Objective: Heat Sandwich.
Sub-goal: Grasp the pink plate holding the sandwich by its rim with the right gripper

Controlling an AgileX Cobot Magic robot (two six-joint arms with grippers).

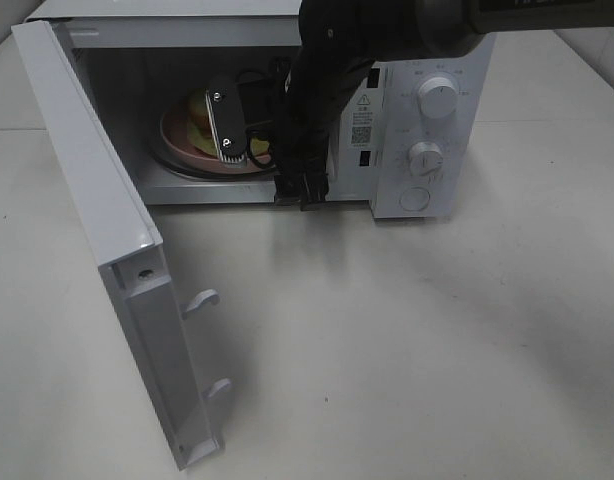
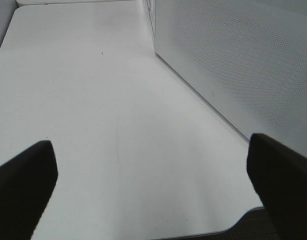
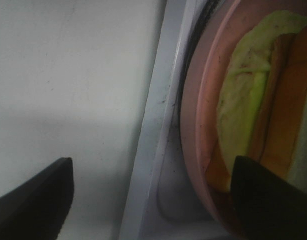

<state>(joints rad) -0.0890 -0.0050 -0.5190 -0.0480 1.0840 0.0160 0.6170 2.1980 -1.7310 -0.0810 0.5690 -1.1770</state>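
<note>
The sandwich (image 1: 200,113) lies on a pink plate (image 1: 177,140) inside the open microwave (image 1: 427,120), in the upper left-centre of the high view, already within the cavity. The right tool (image 1: 230,125) is at the cavity mouth just in front of and over the plate; in the right wrist view its two dark tips sit spread wide, one over the table side of the sill, one at the plate's edge, pinching nothing. So the sandwich lies straight ahead of this tool and deeper in, its bread layers running lengthwise along the sill. The left tool (image 2: 153,190) is also spread and empty, over bare table (image 2: 93,100) beside the microwave's perforated side wall. The door (image 1: 107,250) stands swung out at the left of the high view; judging by position, the left arm seems nearer for closing it once the right arm clears.
</note>
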